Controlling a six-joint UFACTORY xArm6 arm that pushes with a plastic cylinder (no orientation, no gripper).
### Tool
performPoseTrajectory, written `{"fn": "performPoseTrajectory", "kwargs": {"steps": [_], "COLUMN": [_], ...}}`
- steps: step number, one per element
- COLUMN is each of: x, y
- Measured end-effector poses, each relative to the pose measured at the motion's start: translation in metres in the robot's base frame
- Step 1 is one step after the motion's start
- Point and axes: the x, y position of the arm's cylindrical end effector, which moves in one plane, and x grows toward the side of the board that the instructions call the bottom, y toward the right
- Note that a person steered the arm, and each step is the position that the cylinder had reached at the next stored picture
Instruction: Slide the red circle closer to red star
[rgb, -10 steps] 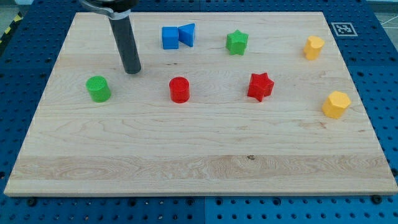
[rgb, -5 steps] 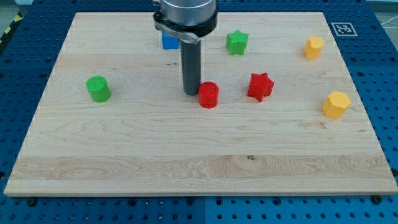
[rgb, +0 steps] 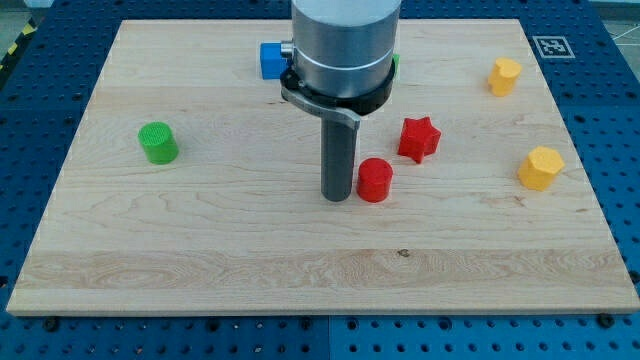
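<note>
Where the pale wooden surface (rgb: 200, 260) lies bare along the view's bottom, nothing stands on it, and the first things met going up are my tip (rgb: 336, 198) and the red circle (rgb: 375, 180), close to the middle. My tip sits at about nine o'clock of the red circle, just beside it and seemingly touching its side, though a hair of gap cannot be ruled out. There is no end effector that grasps here, only the dark rod, so nothing is held or clenched. The red star (rgb: 419, 138) lies at roughly one o'clock from the red circle, near it but apart, with a strip of wood showing between them. At about nine o'clock from my tip, well apart toward the view's left, stands the green cylinder (rgb: 158, 143). Toward the view's right, a yellow block (rgb: 540, 167) of faceted shape sits at three o'clock of the red star. Farther up, a second yellow block (rgb: 505, 75) stands near the top right, and a blue block (rgb: 270, 60) shows partly behind the arm's grey body (rgb: 343, 45).
</note>
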Motion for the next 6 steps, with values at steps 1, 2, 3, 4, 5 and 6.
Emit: {"fn": "performPoseTrajectory", "kwargs": {"steps": [1, 2, 3, 4, 5, 6], "x": [0.008, 0.027, -0.001, -0.001, -0.006, -0.016], "y": [0.001, 0.024, 0.034, 0.034, 0.049, 0.064]}}
